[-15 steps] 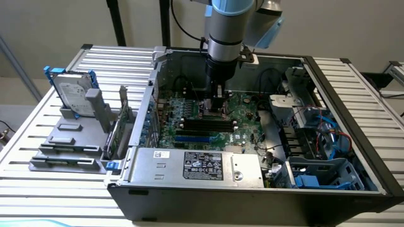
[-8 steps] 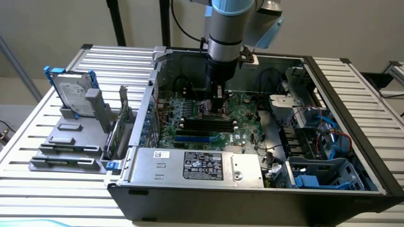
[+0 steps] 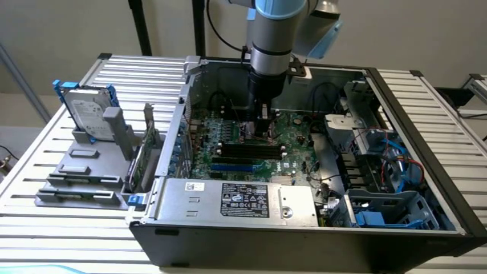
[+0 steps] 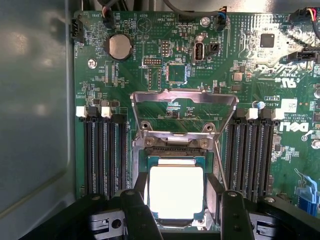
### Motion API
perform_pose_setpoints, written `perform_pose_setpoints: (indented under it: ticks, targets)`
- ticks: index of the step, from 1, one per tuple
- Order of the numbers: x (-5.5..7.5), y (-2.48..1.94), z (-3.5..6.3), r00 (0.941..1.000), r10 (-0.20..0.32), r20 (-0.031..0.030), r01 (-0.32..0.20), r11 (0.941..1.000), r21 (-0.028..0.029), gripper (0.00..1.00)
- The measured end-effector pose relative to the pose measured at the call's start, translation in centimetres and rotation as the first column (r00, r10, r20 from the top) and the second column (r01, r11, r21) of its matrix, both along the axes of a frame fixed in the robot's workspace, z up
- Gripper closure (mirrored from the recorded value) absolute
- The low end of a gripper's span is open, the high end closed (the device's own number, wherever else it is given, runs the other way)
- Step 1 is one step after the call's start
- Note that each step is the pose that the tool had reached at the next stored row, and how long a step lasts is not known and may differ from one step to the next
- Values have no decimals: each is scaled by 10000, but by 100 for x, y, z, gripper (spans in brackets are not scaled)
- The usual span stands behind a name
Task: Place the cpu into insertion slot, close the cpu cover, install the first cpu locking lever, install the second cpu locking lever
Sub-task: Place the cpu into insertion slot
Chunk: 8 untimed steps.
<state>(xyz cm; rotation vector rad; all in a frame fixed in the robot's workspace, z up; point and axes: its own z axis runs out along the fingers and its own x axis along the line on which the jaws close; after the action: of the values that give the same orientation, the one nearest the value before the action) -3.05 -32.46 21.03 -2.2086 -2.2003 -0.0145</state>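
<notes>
A plain beige wall (image 3: 61,28) stands behind a ribbed silvery metal surface (image 3: 45,228) of long slats, two black upright posts (image 3: 139,25) rise at its far edge, and pale floor (image 3: 19,142) shows past its edge on the exterior view's left, all under soft, even light.

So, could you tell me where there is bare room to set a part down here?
Bare slats of the table on the exterior view's right of the computer case, and beyond the hard drive. Crowded inside: the cpu sits hemmed between memory slots, with the arm over it.
</notes>
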Motion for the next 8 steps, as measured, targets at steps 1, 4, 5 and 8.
perform_pose_setpoints:
  ticks: [1,4,5,8]
  targets:
    - [0,0,-6,10000,0,0,0,10000,-1,46]
    - [0,0,-24,10000,0,1,0,10000,-2,46]
    - [0,0,-29,10000,0,1,0,10000,-2,46]
    - [0,0,-45,10000,-3,1,3,10000,-2,46]
